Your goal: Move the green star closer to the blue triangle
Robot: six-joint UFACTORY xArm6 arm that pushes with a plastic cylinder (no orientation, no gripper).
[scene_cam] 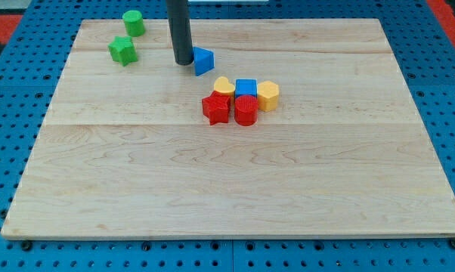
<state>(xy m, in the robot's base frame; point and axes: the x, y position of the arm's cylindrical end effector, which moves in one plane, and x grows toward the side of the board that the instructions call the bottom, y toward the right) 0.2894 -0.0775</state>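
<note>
The green star (123, 50) lies near the view's top left on the wooden board (227, 174). The blue triangle (203, 60) lies to its right, near the top middle. My tip (184, 62) stands on the board right beside the blue triangle's left side, touching or nearly touching it. The green star is about eighty pixels to the left of my tip, apart from it.
A green cylinder (133, 23) stands just above the green star. A cluster sits below and right of the triangle: a yellow heart (224, 85), a blue cube (246, 88), a yellow hexagon (268, 95), a red star (216, 108) and a red cylinder (246, 110).
</note>
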